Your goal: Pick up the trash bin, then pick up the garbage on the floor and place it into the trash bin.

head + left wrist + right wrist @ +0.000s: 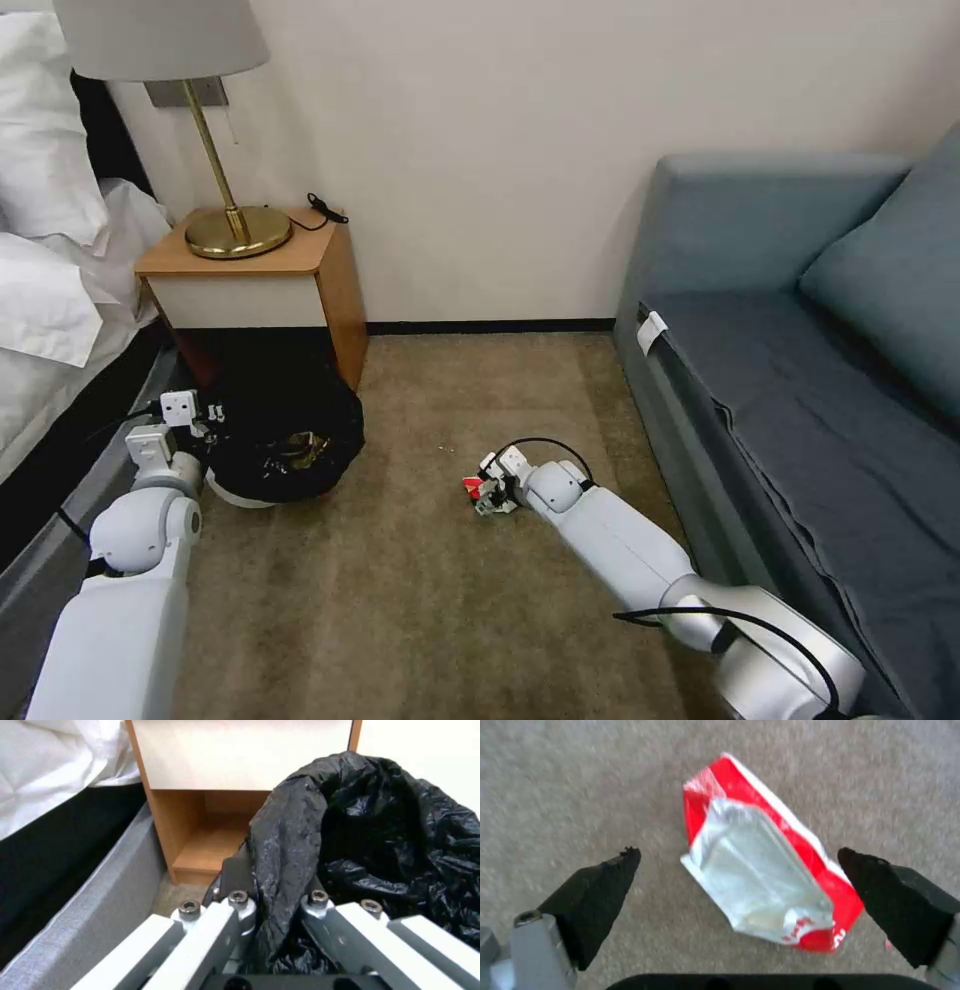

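The trash bin [285,450], white with a crinkled black bag over its rim, sits low at the left by the nightstand. My left gripper [205,425] is shut on its rim; in the left wrist view the bag-covered rim [285,843] runs between the two fingers [235,870]. A gold wrapper lies inside the bin [300,448]. One piece of garbage, a red-and-white packet [765,866], lies flat on the carpet. My right gripper [740,857] is open just above it, one black fingertip [607,877] on either side. The head view shows that gripper [488,492] over the packet [472,485].
A wooden nightstand [290,270] with a brass lamp [235,230] stands behind the bin. The bed [50,300] runs along the left and a grey sofa [800,380] along the right. Open carpet [420,600] lies between them.
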Motion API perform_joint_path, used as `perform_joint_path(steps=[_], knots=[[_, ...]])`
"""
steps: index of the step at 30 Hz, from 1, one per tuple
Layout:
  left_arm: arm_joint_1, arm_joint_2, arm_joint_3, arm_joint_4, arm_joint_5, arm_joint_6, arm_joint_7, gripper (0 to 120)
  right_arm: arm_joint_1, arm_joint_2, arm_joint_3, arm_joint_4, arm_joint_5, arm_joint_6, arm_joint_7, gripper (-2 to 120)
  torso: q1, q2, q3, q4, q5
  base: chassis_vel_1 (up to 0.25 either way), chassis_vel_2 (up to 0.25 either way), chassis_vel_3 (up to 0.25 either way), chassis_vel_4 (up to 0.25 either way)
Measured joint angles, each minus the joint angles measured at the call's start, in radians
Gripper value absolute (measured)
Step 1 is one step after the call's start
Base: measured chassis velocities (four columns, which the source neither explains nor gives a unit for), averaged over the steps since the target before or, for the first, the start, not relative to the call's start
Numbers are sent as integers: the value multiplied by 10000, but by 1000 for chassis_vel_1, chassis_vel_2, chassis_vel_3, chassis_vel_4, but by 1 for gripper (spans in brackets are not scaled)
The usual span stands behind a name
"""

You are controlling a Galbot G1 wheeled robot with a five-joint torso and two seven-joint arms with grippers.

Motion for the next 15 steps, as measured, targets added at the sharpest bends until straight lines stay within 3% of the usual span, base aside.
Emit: perform_joint_path(steps=[15], knots=[[-53, -152, 86, 102, 69, -60, 23, 4, 85, 319, 254, -1037, -610, 720, -598, 100, 0, 0, 0, 0, 0, 0, 0, 0, 0]])
